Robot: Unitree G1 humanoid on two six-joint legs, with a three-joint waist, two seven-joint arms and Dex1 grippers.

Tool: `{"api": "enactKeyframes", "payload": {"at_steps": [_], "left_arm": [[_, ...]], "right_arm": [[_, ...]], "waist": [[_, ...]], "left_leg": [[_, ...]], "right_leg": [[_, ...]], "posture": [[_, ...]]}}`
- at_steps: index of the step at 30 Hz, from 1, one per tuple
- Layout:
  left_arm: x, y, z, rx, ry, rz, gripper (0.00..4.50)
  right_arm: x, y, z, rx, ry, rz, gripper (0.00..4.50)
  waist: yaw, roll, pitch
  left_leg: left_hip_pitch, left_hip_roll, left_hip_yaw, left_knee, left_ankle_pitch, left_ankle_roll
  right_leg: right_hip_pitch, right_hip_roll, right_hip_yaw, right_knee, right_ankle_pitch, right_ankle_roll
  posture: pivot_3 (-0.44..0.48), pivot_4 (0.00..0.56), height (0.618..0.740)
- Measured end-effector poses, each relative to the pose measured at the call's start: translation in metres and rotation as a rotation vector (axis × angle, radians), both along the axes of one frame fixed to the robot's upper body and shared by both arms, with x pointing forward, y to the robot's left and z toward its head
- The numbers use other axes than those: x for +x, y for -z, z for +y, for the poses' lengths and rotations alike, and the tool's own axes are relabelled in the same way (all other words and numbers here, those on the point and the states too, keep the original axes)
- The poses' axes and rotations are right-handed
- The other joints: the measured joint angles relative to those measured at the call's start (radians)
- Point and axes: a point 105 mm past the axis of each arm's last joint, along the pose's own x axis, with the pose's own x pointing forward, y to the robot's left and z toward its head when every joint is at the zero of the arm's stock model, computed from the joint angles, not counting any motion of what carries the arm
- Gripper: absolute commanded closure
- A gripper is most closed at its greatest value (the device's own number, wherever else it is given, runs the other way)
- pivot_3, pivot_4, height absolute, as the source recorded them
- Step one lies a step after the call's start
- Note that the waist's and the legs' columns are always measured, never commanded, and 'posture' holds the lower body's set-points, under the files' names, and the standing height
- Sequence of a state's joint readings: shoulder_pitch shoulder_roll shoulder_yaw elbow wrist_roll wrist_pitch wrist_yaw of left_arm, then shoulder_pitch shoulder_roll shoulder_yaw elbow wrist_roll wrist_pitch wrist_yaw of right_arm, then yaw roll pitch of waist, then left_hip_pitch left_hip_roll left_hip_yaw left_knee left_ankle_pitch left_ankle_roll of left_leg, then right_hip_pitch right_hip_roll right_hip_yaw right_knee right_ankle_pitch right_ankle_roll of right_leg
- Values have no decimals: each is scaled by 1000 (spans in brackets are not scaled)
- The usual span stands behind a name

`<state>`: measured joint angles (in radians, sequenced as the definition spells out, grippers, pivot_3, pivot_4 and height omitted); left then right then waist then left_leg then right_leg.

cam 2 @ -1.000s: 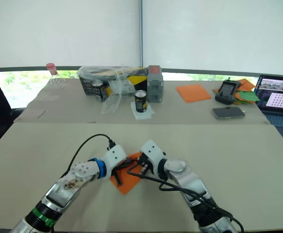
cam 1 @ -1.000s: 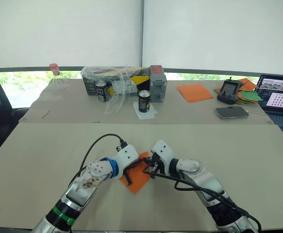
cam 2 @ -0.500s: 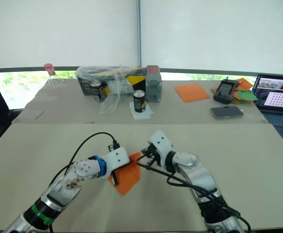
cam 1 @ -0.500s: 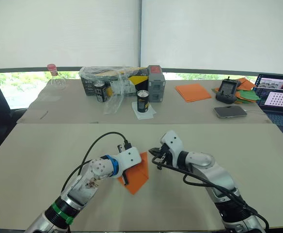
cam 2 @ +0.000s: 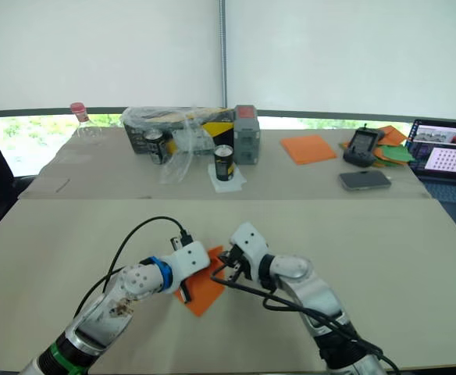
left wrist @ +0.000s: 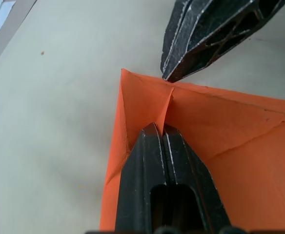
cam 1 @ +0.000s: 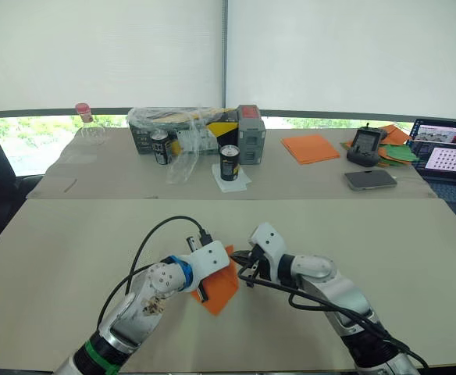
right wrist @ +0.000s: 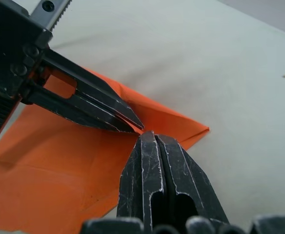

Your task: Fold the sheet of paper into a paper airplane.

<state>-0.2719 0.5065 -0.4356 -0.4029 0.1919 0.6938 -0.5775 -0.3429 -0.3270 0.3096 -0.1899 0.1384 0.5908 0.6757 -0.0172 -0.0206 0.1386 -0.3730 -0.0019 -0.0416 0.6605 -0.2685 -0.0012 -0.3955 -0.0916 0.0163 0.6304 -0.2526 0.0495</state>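
The sheet of paper (cam 1: 223, 290) lies bright orange on the near table, its corner flaps creased inward to a point (left wrist: 142, 97). My left gripper (left wrist: 157, 128) is shut, its tips pinching the raised edge of a flap. My right gripper (right wrist: 150, 137) is shut too, its tips touching the paper's pointed end just beyond the left tips. The two grippers meet tip to tip. From the head, the right gripper (cam 1: 247, 273) sits at the paper's right edge. The finished paper airplane is not in view.
On the far table stand two cans (cam 1: 230, 162), a plastic-wrapped box (cam 1: 183, 127), a grey box (cam 1: 252, 134), a bottle (cam 1: 87, 125), an orange paper stack (cam 1: 313, 148), a phone (cam 1: 371, 180), a controller (cam 1: 368, 147) and a laptop (cam 1: 447, 160). Cables trail from both wrists.
Half a second ago my right gripper hung away from the paper to the right. It has come back down to the paper's tip. The left gripper stayed on the paper.
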Motion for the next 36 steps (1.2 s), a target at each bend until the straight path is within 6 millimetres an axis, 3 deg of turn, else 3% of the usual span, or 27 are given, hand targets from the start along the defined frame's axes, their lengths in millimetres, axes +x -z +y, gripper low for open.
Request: {"api": "enactKeyframes", "payload": {"at_steps": [10,20,36], "left_arm": [[4,-2,8,-40,-94,28,4486],[2,-2,15,-1,-89,25,4486],[1,-3,12,-11,-105,32,4486]], "right_arm": [[-2,14,11,0,-29,29,4500],[3,-9,27,54,-97,-69,4500],[29,4,35,12,-130,-37,4500]], "waist": [[1,0,0],[-1,0,0],[0,0,0]], "left_leg": [[0,0,0,0,0,0],[0,0,0,0,0,0],[0,0,1,0,0,0]], "right_leg": [[0,0,0,0,0,0],[-1,0,0,1,0,0],[-1,0,1,1,0,0]], "posture": [[0,150,740],[0,150,740],[0,150,740]]}}
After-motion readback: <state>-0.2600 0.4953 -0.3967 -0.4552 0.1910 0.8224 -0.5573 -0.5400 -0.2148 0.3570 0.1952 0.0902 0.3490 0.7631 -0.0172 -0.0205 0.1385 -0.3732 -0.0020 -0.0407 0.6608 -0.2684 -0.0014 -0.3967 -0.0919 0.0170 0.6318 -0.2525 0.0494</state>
